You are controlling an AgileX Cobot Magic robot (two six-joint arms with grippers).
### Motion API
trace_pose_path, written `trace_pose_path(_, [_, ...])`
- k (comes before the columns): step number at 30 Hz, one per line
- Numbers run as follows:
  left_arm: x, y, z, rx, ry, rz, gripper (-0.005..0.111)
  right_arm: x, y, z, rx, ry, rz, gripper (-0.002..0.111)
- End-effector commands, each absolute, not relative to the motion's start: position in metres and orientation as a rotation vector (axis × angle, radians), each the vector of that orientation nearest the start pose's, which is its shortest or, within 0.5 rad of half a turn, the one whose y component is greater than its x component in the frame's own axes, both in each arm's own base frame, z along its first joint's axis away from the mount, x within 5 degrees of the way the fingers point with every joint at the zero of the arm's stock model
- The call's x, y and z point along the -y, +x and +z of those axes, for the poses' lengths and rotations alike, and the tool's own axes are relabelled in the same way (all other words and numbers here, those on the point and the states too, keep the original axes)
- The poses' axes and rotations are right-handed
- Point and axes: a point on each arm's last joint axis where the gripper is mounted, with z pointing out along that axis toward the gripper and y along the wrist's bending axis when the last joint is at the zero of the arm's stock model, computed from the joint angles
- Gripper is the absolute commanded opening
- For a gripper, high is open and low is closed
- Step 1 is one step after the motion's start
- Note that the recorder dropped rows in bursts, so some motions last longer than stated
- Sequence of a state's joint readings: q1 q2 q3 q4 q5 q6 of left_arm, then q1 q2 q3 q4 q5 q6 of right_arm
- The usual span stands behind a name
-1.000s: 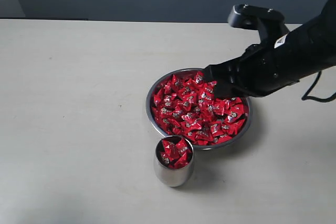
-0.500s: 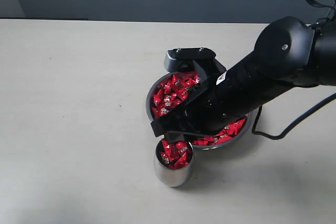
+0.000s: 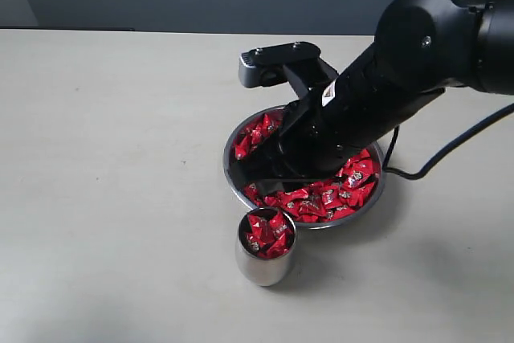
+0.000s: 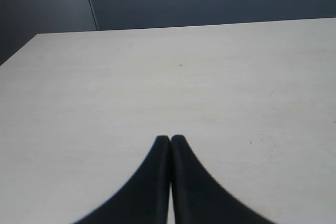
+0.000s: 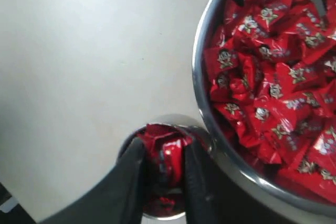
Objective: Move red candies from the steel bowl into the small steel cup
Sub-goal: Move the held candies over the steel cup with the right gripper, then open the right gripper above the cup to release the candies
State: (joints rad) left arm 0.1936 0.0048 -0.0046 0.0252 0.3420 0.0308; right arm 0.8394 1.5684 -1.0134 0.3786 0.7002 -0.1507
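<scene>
Pinches one candy (image 5: 168, 160) in right hand (image 5: 164, 140) directly above cup (image 3: 263, 269), sitting at 7 o'clock of bowl (image 3: 321, 225) on desk (image 3: 120, 158), ready for a short drop. Holds left hand (image 4: 170, 139) shut, empty, well aside.

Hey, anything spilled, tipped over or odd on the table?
Nothing stands out. The small steel cup stands upright beside the steel bowl, and the red candies in view all sit inside those two, except the one in my right hand; none lies on the table.
</scene>
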Motion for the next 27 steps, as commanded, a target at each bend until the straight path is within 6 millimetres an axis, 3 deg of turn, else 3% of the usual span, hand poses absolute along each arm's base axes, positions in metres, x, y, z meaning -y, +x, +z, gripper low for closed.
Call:
trace_pose_path(1, [-0.011,0.053,0.183,-1.817,-0.126,0.179,0.000,-0.243,0.185,0.232,-2.640,-1.090,0.531,-0.001])
trace_pose_path(7, [-0.011,0.053,0.183,-1.817,-0.126,0.179,0.000,-0.258,0.166,0.228,-2.591,-1.202,0.434,-0.001])
trace_pose_path(11, [-0.011,0.053,0.183,-1.817,-0.126,0.179,0.000,-0.259,0.168,0.224,-2.585,-1.182,0.352,-0.001])
trace_pose_path(27, [-0.011,0.053,0.183,-1.817,-0.126,0.179,0.000,-0.258,0.164,0.222,-2.631,-1.189,0.362,-0.001])
